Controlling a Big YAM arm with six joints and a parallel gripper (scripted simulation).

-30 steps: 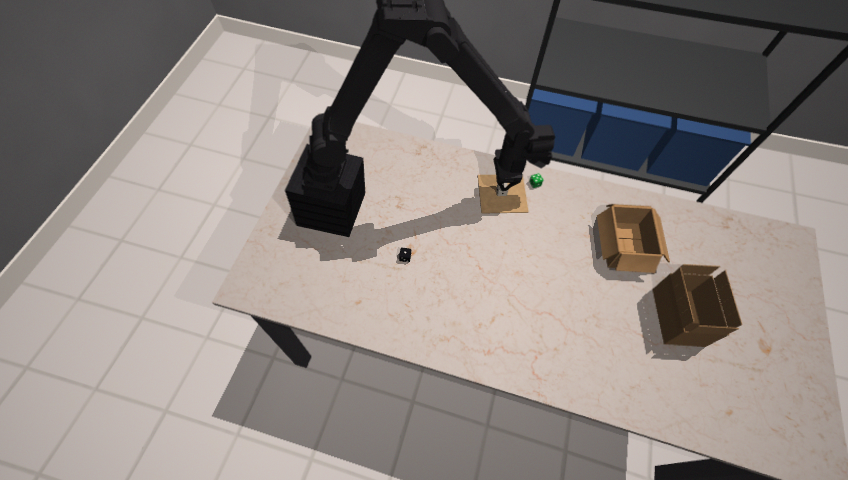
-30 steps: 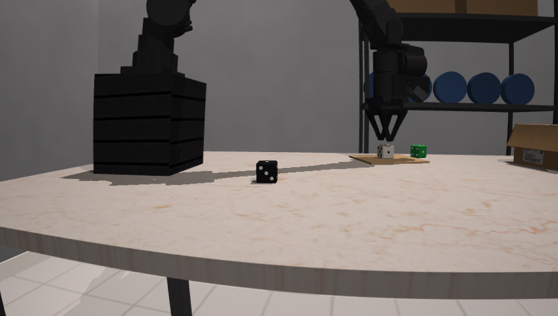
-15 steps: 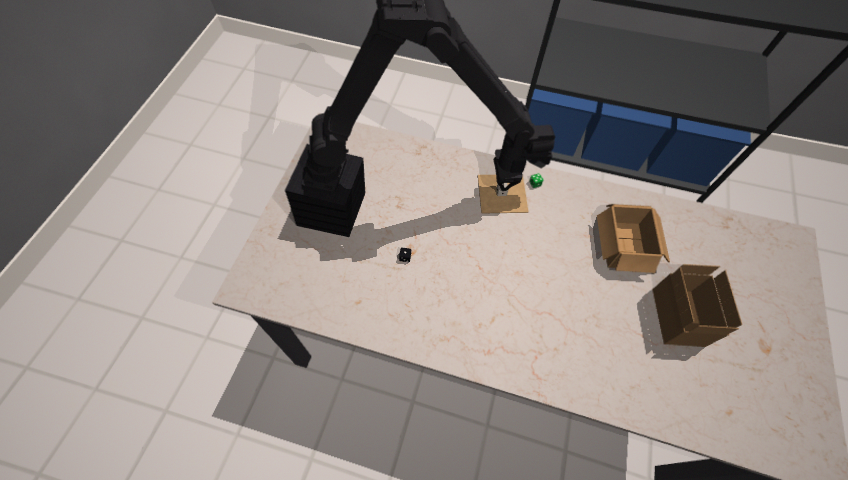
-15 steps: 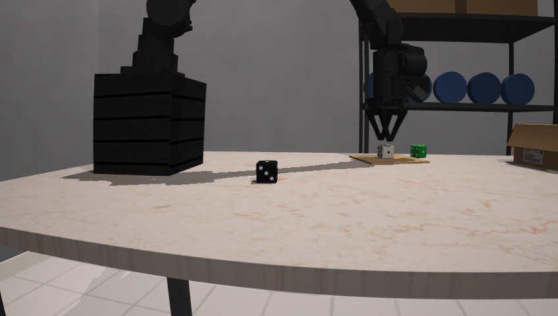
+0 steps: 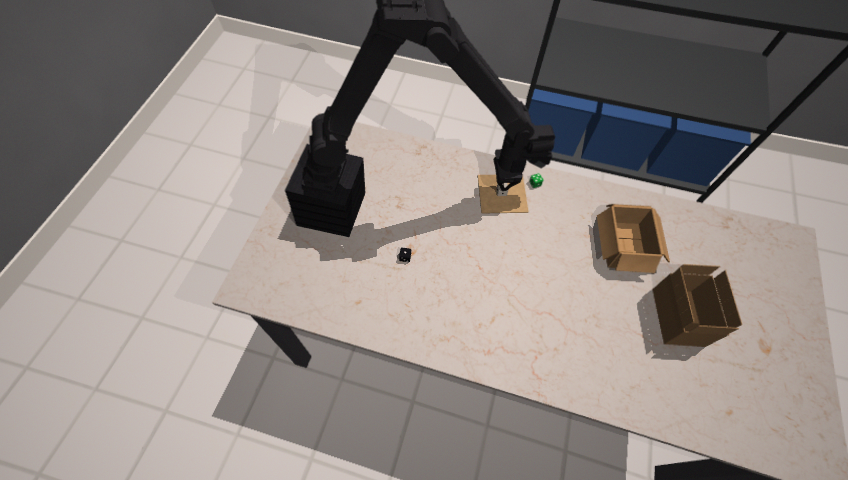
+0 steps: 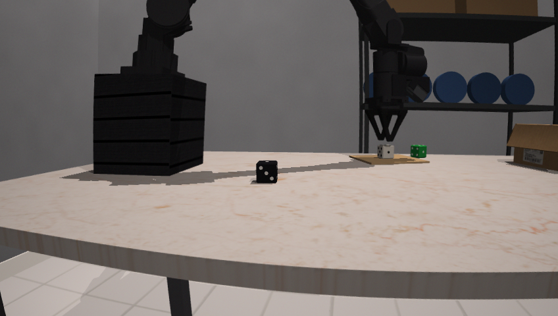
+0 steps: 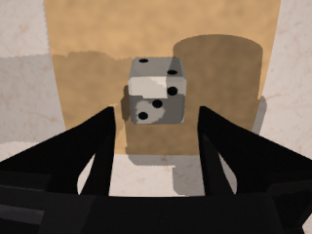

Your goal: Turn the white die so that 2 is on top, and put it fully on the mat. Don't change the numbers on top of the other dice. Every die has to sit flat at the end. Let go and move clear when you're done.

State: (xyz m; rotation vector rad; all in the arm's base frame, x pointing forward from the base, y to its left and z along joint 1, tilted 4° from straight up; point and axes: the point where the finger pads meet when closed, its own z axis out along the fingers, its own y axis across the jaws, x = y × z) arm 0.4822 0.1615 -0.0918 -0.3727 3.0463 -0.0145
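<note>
- The hand hovers released, fingers parted around nothing.
- Just beneath, the white die sits on the mat; probably light, rigid, perhaps slick. Any regrip should take opposite flat sides squarely, avoiding the rounded edges.
</note>
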